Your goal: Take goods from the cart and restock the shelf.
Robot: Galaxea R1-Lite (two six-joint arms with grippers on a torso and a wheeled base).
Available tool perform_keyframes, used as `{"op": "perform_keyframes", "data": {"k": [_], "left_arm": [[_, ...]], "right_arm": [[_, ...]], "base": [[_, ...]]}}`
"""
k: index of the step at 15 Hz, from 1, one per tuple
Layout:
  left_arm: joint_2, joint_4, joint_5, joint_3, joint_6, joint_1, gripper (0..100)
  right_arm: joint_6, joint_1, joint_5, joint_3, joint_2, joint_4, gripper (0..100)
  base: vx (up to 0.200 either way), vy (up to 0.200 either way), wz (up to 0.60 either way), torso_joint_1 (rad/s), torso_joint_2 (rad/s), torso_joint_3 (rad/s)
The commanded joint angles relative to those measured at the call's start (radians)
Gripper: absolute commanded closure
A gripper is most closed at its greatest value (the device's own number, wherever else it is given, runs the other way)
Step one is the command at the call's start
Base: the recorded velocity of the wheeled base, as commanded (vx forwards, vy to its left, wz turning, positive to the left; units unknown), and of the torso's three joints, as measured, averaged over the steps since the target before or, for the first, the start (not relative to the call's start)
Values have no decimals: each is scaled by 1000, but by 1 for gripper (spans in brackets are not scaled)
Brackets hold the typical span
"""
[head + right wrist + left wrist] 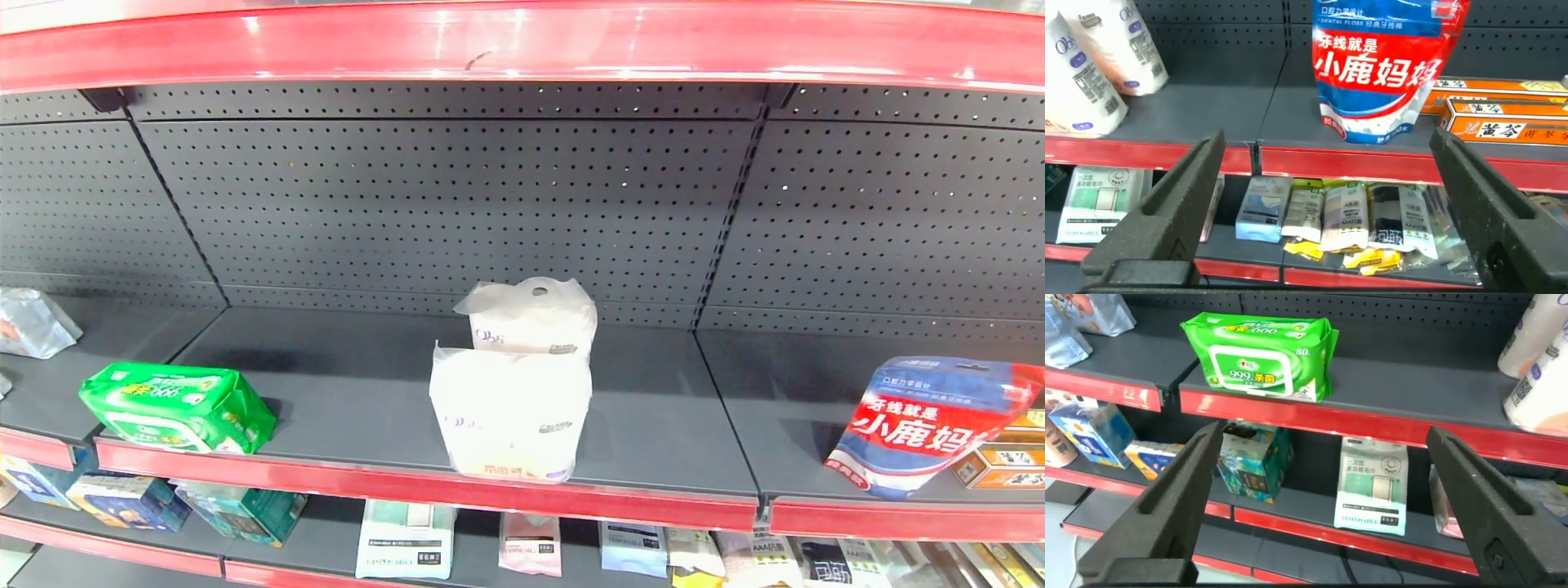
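Two white packs (510, 408), probably paper rolls, stand mid-shelf (351, 392), one behind the other; green wipes pack (180, 407) at left. Left gripper (1324, 431) and right gripper (1327, 135) both spread wide, holding nothing.

White packs (510, 412) — upright on shelf (351, 392)

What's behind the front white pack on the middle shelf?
A second white pack stands behind the front white pack; its top and carry hole show, its lower part is covered. Behind both, the perforated back panel.
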Motion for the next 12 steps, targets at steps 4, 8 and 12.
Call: {"op": "perform_keyframes", "data": {"k": [4, 8, 12], "left_arm": [[3, 0, 0, 0, 0, 1, 0], [3, 0, 0, 0, 0, 1, 0], [3, 0, 0, 0, 0, 1, 0]], "right_arm": [[-1, -2, 0, 0, -2, 0, 0], [-3, 0, -2, 0, -2, 0, 0], [-7, -2, -5, 0, -2, 0, 0]], "base": [[0, 0, 0, 0, 0, 0], [0, 0, 0, 0, 0, 0], [0, 0, 0, 0, 0, 0]]}}
